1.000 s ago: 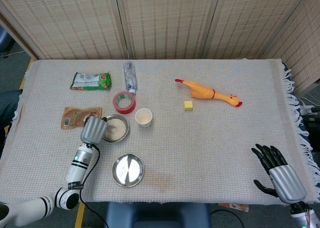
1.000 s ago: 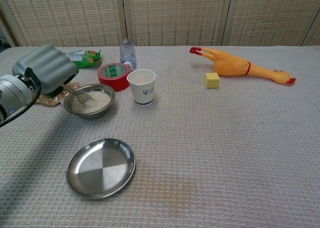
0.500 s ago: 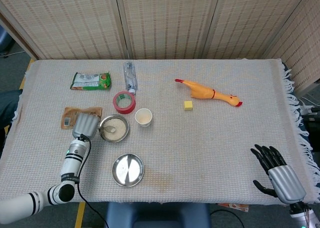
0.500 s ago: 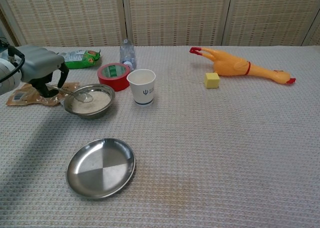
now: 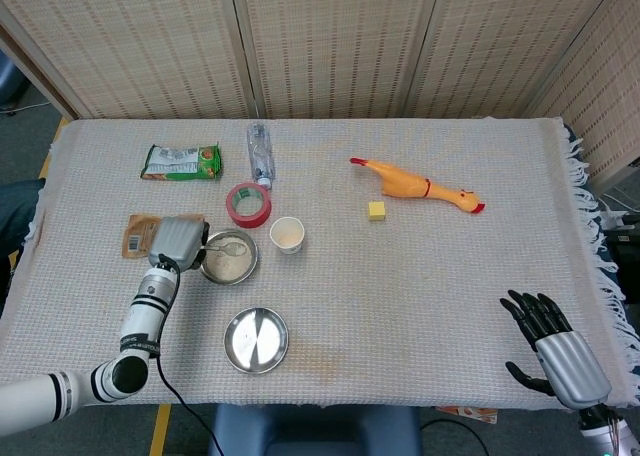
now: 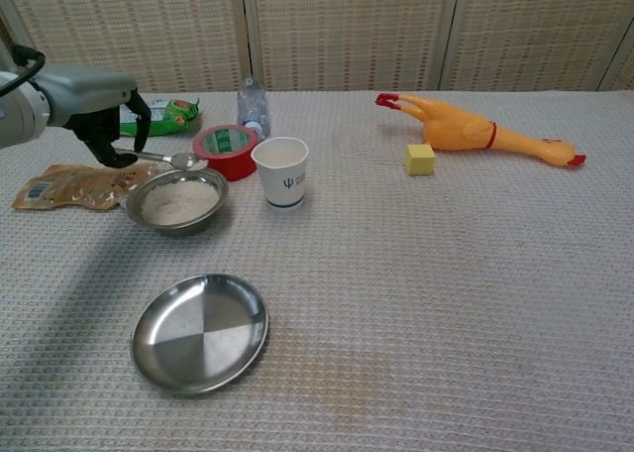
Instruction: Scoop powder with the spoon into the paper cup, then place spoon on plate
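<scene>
My left hand holds a metal spoon by the handle, level, above the steel bowl of white powder. The spoon's bowl carries a little powder and points toward the white paper cup, which stands just right of the powder bowl. The empty steel plate lies nearer the front edge. My right hand rests at the front right corner, fingers spread, holding nothing.
A red tape roll, a plastic bottle, a green packet and a brown pouch crowd around the bowl. A rubber chicken and a yellow cube lie at the back right.
My left hand lifted the spoon out of the powder and raised it above the bowl, turning its tip toward the cup. The right hand stayed put.
</scene>
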### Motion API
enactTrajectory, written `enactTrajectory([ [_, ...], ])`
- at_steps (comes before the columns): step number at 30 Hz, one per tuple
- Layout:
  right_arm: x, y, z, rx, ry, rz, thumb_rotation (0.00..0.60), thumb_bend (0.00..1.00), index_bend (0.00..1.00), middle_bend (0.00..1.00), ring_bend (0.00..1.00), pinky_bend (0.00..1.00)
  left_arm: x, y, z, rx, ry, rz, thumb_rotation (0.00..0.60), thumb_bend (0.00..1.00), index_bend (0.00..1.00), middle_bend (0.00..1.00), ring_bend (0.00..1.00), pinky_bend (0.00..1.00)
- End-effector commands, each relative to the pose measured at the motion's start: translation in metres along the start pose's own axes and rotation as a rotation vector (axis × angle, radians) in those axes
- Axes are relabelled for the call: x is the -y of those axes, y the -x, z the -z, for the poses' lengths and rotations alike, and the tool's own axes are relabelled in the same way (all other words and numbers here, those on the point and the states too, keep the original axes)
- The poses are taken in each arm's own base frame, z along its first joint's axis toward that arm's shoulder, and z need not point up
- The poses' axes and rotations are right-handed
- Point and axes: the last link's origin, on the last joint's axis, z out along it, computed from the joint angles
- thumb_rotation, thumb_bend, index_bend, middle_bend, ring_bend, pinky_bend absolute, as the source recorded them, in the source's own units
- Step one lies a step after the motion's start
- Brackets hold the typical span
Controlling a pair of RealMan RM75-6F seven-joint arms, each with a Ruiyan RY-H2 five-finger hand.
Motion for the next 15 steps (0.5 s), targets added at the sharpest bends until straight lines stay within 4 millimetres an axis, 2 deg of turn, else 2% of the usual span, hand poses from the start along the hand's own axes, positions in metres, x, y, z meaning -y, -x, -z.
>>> enactTrajectory([
  [1, 0.000, 0.000, 0.000, 0.003, 0.001, 0.000, 0.600, 0.15, 0.00, 0.00, 0.00, 0.00, -0.014, -0.013, -0.005, 0.028, 0.024, 0.047, 0.600, 0.38, 0.62, 1.00, 1.00, 1.00],
  [8, -0.003, 0.003, -0.003, 0.004, 0.020, 0.031, 0.600, 0.15, 0.00, 0.00, 0.00, 0.00, -0.036, -0.031, -0.014, 0.009, 0.045, 0.048, 0.600, 0.38, 0.62, 1.00, 1.00, 1.00],
  [15, -0.004, 0.006, -0.006, 0.028, 0.030, 0.031, 0.600, 0.15, 0.00, 0.00, 0.00, 0.00, -0.050, -0.037, -0.030, 0.007, 0.042, 0.038, 0.600, 0.38, 0.62, 1.00, 1.00, 1.00],
])
